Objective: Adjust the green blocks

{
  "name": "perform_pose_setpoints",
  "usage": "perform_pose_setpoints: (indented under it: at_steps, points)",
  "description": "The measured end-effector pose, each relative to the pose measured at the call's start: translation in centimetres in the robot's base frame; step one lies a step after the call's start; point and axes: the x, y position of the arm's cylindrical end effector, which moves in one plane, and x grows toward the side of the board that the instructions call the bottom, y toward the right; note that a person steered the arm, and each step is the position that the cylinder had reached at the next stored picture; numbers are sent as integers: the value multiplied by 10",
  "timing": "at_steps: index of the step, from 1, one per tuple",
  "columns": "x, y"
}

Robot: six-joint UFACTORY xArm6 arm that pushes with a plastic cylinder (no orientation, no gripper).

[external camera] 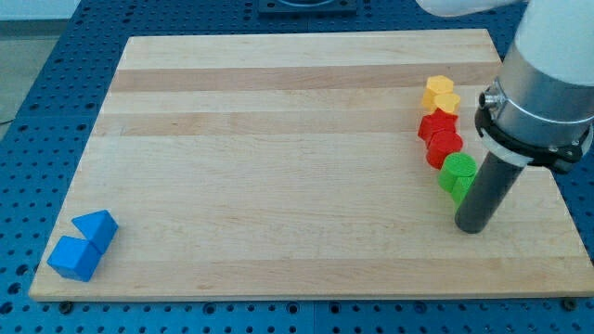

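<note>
Resting on wooden board [278,139]: my tip [471,228] beside green blocks [458,176].

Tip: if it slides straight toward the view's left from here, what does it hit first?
Likely the green blocks: my tip sits just below and right of them, so it may only clip their lower edge or pass under. Beyond them the board looks free until the blue blocks at its far left.

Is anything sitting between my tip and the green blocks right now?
Nothing visible does. My tip is right beside the green blocks, at their lower right on the wooden board; the red blocks lie beyond them, toward the view's top.
</note>
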Motion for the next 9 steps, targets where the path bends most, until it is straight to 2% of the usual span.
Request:
perform_pose_setpoints:
  at_steps: [1,2,3,4,7,8,9]
  points:
    - [1,-23]
    - [-11,-77]
    - [-54,-140]
    - [-101,-160]
    - [-104,-54]
    - [-104,-55]
    - [-104,-119]
